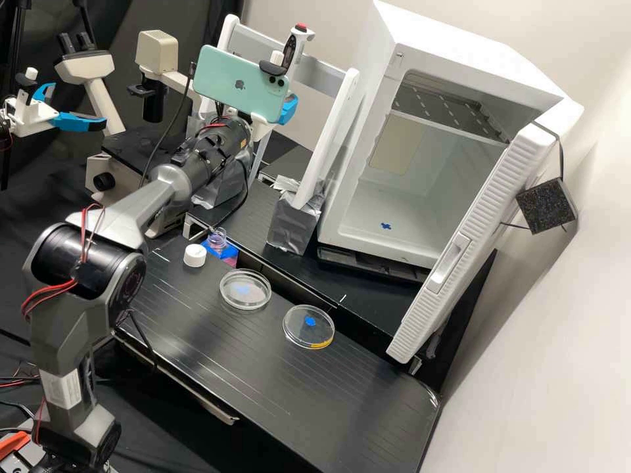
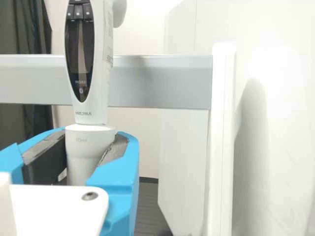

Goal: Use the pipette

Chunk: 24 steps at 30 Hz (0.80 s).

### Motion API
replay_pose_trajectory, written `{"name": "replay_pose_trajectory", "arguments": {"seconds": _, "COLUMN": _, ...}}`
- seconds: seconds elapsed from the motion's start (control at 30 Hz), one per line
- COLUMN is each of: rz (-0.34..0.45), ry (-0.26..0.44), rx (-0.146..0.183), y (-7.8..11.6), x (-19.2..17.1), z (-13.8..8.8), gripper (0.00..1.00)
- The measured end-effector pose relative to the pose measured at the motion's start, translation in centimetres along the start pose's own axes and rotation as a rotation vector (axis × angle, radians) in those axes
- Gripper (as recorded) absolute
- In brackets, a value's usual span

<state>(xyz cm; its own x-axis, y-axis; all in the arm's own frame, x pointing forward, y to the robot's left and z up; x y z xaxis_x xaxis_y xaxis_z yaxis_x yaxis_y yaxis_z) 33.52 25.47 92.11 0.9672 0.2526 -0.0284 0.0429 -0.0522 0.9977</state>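
Observation:
The gripper (image 1: 287,110) is high beside the white rack, its blue finger partly hidden behind the phone on the arm. The white pipette (image 1: 300,41) with a red top stands upright there, above the gripper. In the wrist view the gripper (image 2: 90,135) has its two blue fingers shut around the lower body of the pipette (image 2: 98,64), a grey pad on each side. The pipette's dark display faces the camera, and its lower end is hidden between the fingers. Whether the rack also bears it, I cannot tell.
A grey crossbar (image 2: 162,81) of the rack runs behind the pipette. On the bench (image 1: 197,328) are two clear dishes (image 1: 245,297) (image 1: 309,336), a white cap (image 1: 194,255) and a small open bottle (image 1: 217,239). An open white incubator (image 1: 368,131) stands to the right.

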Motion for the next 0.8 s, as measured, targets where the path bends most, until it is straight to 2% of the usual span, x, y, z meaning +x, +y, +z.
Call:
{"name": "replay_pose_trajectory", "arguments": {"seconds": 0.17, "rz": 0.02, "ry": 0.018, "rx": 0.023, "y": 0.1, "x": -2.0, "z": 0.3, "gripper": 0.0}}
{"name": "replay_pose_trajectory", "arguments": {"seconds": 0.23, "rz": 0.037, "ry": 0.023, "rx": 0.019, "y": 0.0, "x": -3.2, "z": 0.6, "gripper": 0.0}}
{"name": "replay_pose_trajectory", "arguments": {"seconds": 0.33, "rz": 0.073, "ry": 0.04, "rx": 0.038, "y": 0.3, "x": -4.3, "z": 0.7, "gripper": 0.0}}
{"name": "replay_pose_trajectory", "arguments": {"seconds": 0.47, "rz": 0.122, "ry": 0.055, "rx": 0.048, "y": 0.3, "x": -5.8, "z": 1.3, "gripper": 0.0}}
{"name": "replay_pose_trajectory", "arguments": {"seconds": 0.63, "rz": 0.177, "ry": 0.07, "rx": 0.043, "y": -0.3, "x": -7.3, "z": 1.9, "gripper": 0.0}}
{"name": "replay_pose_trajectory", "arguments": {"seconds": 0.8, "rz": 0.172, "ry": 0.07, "rx": 0.043, "y": -1.5, "x": -8.4, "z": 2.4, "gripper": 0.0}}
